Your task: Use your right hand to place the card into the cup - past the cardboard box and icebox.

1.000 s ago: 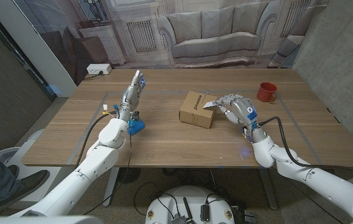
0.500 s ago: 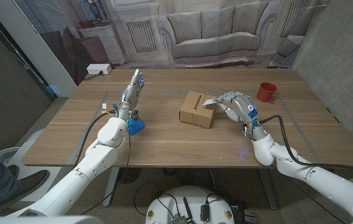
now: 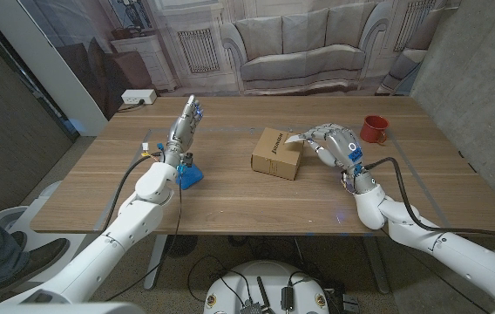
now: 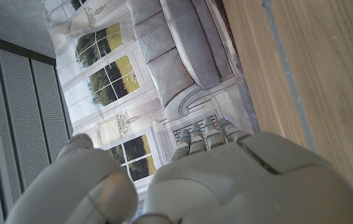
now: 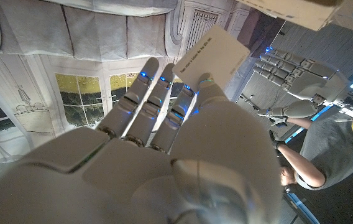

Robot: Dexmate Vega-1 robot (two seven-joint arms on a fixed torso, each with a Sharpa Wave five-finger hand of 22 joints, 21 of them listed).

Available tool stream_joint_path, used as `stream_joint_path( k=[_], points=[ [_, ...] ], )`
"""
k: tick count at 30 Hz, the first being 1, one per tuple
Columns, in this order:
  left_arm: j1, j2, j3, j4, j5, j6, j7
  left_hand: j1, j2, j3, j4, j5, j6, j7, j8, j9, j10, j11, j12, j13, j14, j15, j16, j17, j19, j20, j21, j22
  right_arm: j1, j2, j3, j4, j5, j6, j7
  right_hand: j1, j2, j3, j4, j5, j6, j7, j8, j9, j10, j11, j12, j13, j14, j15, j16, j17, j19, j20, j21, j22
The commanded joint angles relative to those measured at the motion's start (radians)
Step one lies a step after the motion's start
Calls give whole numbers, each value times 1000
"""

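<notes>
The right hand (image 3: 333, 144) pinches the card (image 3: 297, 140) beside the cardboard box (image 3: 276, 153); the carry is starting. Next it must travel to the red cup (image 3: 373, 129).

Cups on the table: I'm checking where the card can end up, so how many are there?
1. A red cup stands near the table's far right corner, beyond the right hand holding the card. The cardboard box may hide something behind it.

Cardboard box (image 3: 277, 153): dark printed wording on the top face, too small to read. Card (image 5: 214, 55): one line of fine print, illegible. No other text legible.
</notes>
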Motion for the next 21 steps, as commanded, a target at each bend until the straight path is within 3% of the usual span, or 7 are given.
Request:
stream_joint_path(
  k=[1,7,21],
  points=[
    [-27,-11,11,36,-12,2,-28,5,1,-6,1,-2,7,5,-3,1,4,-1,2,5,-7,3,0,3,-4,-1,-4,3,-16,-14,29,-73,30,-41,46,9,-3,-8,1,-1,14,2,-2,3,7,0,-1,3,-5,-92,3,0,-7,-131,13,0],
    [-46,-28,21,70,-23,-8,-49,5,2,-7,1,-2,8,4,-3,1,4,-1,2,5,-7,4,0,3,-5,0,-4,3,-22,-11,34,-74,31,-56,46,1,-5,-23,7,-1,13,0,-6,3,4,-3,-2,1,-67,-86,-15,-28,-26,-133,16,-6],
    [-68,-50,28,126,-43,-32,-81,7,2,-9,1,-2,8,3,-3,1,5,-1,2,5,-8,4,0,3,-5,0,-4,3,-53,-7,74,-110,76,-113,60,0,-2,-29,10,-3,13,0,-5,6,3,-4,0,2,-78,-84,-12,-29,-33,-133,21,-9]
  ],
)
